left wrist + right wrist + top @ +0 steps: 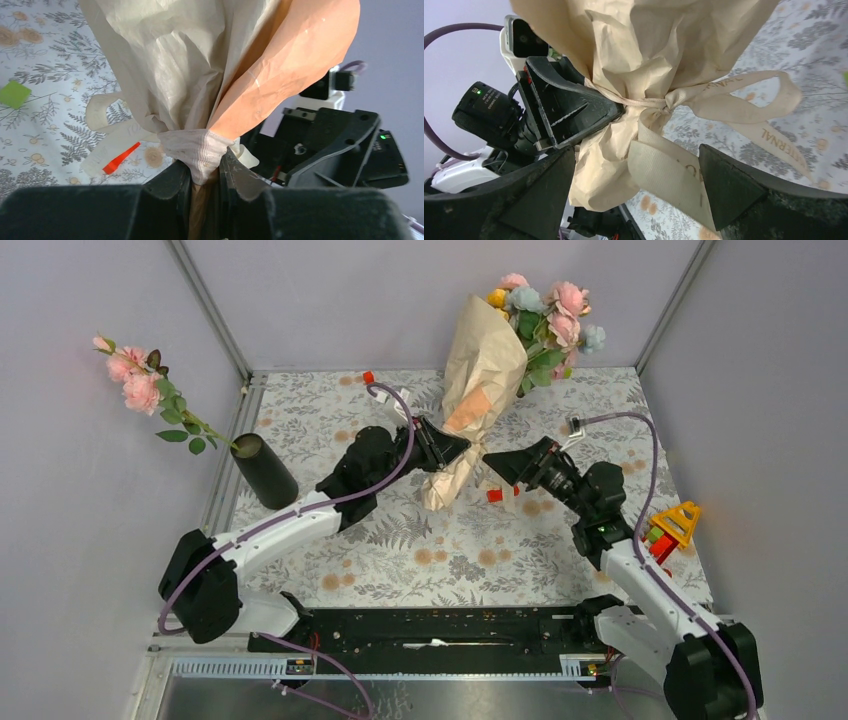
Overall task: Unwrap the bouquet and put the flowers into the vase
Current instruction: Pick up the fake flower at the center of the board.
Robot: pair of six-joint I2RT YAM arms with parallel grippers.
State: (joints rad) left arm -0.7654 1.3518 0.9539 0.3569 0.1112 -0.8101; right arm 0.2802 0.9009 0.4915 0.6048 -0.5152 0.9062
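From above, the bouquet stands tilted over the middle of the tabletop, its paper cone opening toward the far edge and its flowers rising past that edge near the far right corner. The left gripper is clamped on the cone's narrow tied neck, holding it up. The right gripper sits just beside the neck on the other side. The vase stands near the left edge, well apart from the bouquet, with a stem of pink roses leaning out of it to the left. A small red block lies beside the cone's foot, and a yellow toy sits at the right edge. In the left wrist view, the left gripper pinches the gathered paper narrowly, right at the cream ribbon, whose tail hangs above the tabletop; a green block lies farther off. In the right wrist view, the right gripper stands wide open, with the ribbon bow and the crumpled paper end between its fingers; contact with them cannot be told.
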